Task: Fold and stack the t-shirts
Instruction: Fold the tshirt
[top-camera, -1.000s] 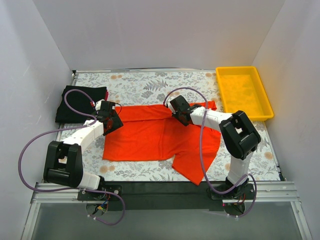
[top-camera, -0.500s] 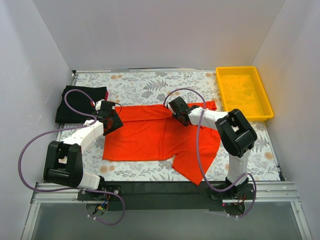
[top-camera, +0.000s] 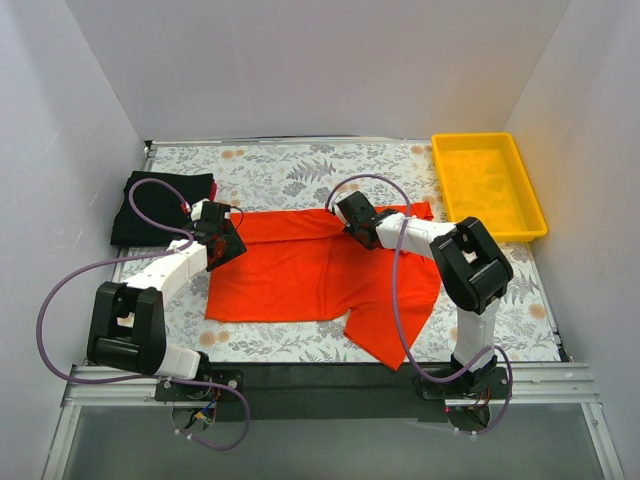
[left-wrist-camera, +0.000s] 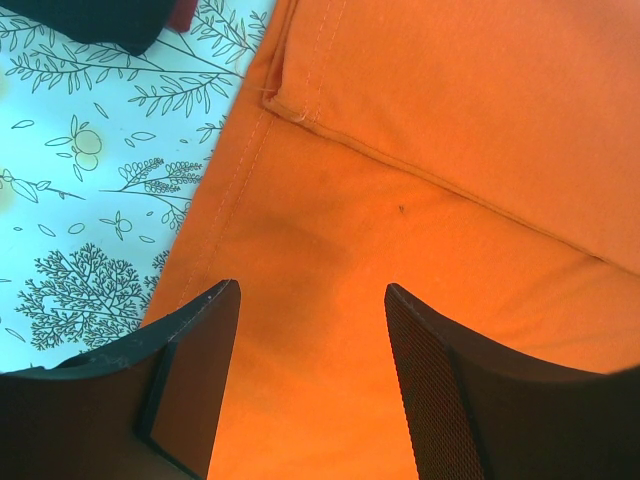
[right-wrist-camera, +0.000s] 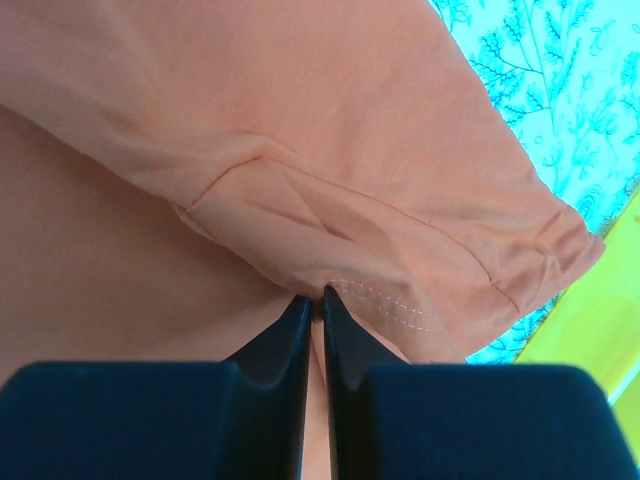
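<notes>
A bright orange-red t-shirt (top-camera: 310, 270) lies spread across the middle of the table, partly folded, one sleeve trailing toward the front right. My left gripper (top-camera: 222, 243) stands open over its left edge, the cloth (left-wrist-camera: 400, 180) showing between the two fingers (left-wrist-camera: 195, 350). My right gripper (top-camera: 347, 216) is shut on a fold of the shirt's upper edge (right-wrist-camera: 330, 270), near a stitched hem. A folded black t-shirt (top-camera: 165, 205) with a dark red one peeking from under it lies at the back left.
A yellow plastic tray (top-camera: 488, 185) sits at the back right corner, its edge (right-wrist-camera: 600, 330) showing in the right wrist view. White walls enclose the patterned table (top-camera: 290, 170) on three sides.
The right gripper has crept slightly left along the shirt's upper edge and closed on the fold. The left arm has stayed still.
</notes>
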